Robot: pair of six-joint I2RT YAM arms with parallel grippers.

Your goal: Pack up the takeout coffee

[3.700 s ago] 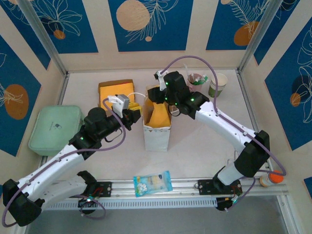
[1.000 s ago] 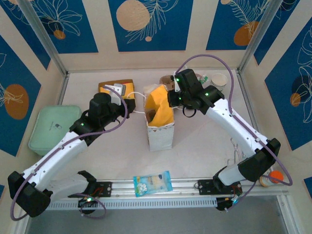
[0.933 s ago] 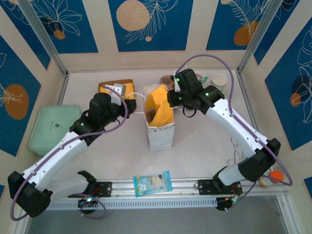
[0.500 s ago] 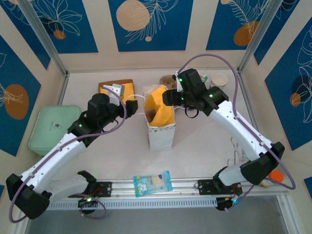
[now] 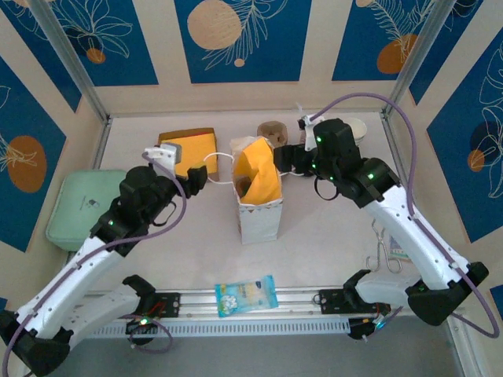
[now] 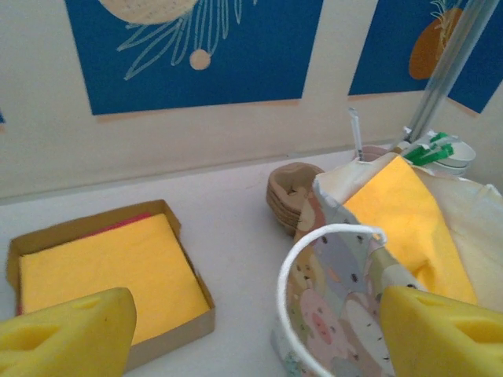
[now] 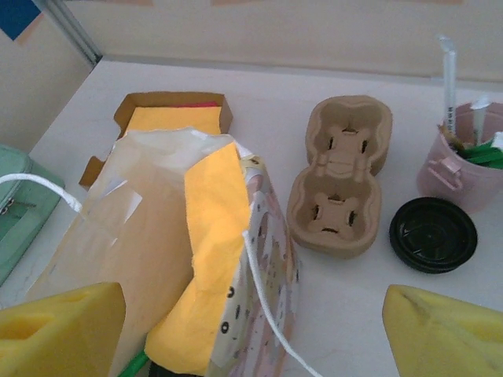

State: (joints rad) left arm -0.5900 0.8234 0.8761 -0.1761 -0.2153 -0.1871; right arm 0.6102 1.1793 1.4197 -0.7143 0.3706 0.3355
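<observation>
Overhead, my left claw (image 5: 196,177) and right claw (image 5: 288,157) flank the pig-printed paper bag (image 5: 258,214). The green-patterned white-rimmed paper cup (image 5: 358,126) sits at the desk's (image 5: 314,243) far right corner. Left wrist: yellow pads (image 6: 67,334) spread wide, empty. Right wrist: the same, brown pulp carrier (image 7: 338,184) beside the bag.

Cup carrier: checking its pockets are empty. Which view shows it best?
Right wrist: the cup carrier lies unobstructed, both pockets seen from above. Left wrist shows its side; top external, a small distant patch.
</observation>
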